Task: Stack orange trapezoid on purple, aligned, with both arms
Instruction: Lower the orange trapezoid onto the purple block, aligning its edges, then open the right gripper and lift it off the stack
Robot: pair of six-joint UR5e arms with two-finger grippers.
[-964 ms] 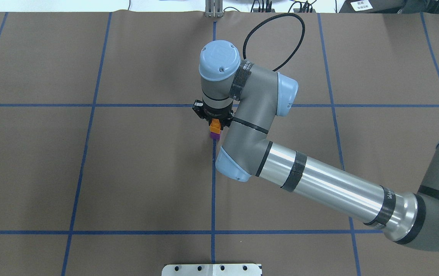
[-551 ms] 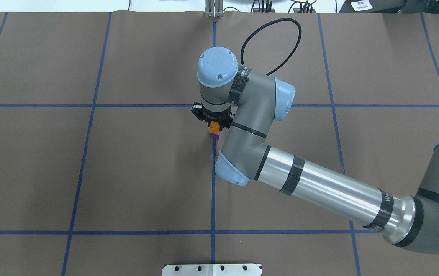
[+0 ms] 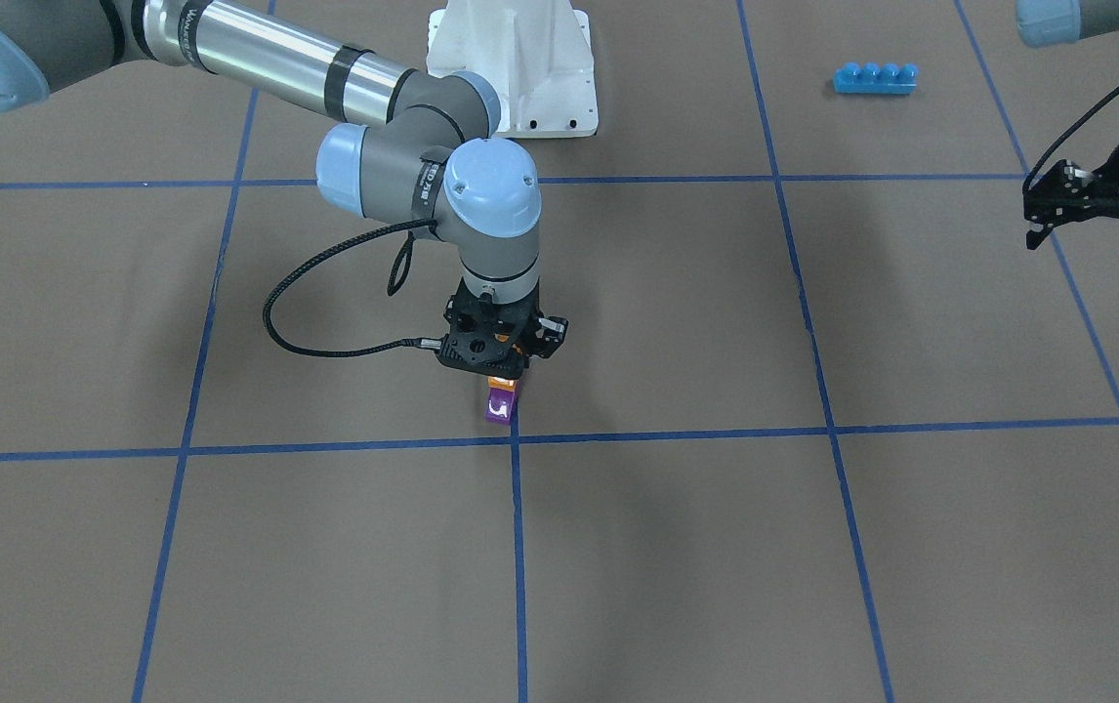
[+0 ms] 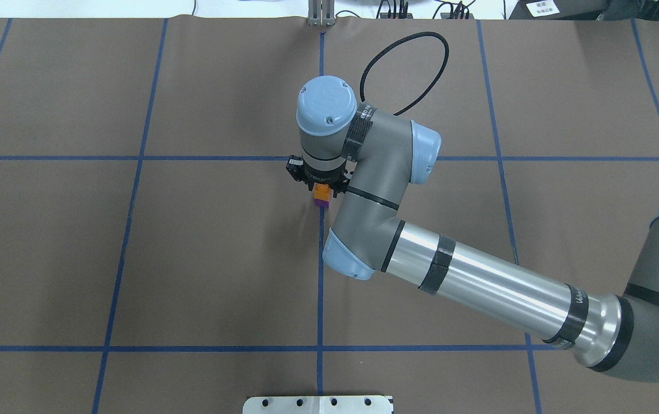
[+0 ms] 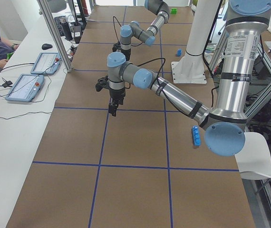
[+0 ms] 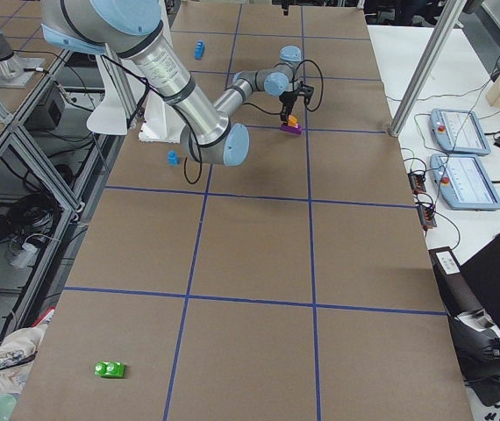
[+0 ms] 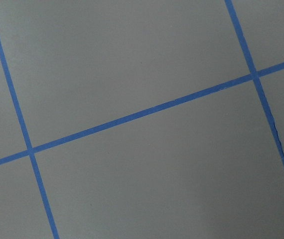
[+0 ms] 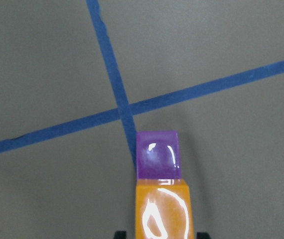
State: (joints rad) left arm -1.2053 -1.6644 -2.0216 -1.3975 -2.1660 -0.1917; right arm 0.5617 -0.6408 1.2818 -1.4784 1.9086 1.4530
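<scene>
Right end effector [image 3: 501, 373], opening around the orange trapezoid [image 3: 498, 383], has let go of it atop the purple [image 3: 500, 406] on the tabletop [image 3: 716, 537] beside a tape crossing [image 3: 517, 437]; glossy, light, rigid plastic, it likely wants a square pinch below the stud.

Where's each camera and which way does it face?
Front: across the table, facing the robot; right arm, left arm.
Overhead: behind robot, looking down; right arm.
Left side: table end; left arm nearest.
Right side: opposite end; right arm nearest.
Left wrist: bare table only.
Right wrist: down on orange block above purple block; front shares them.
</scene>
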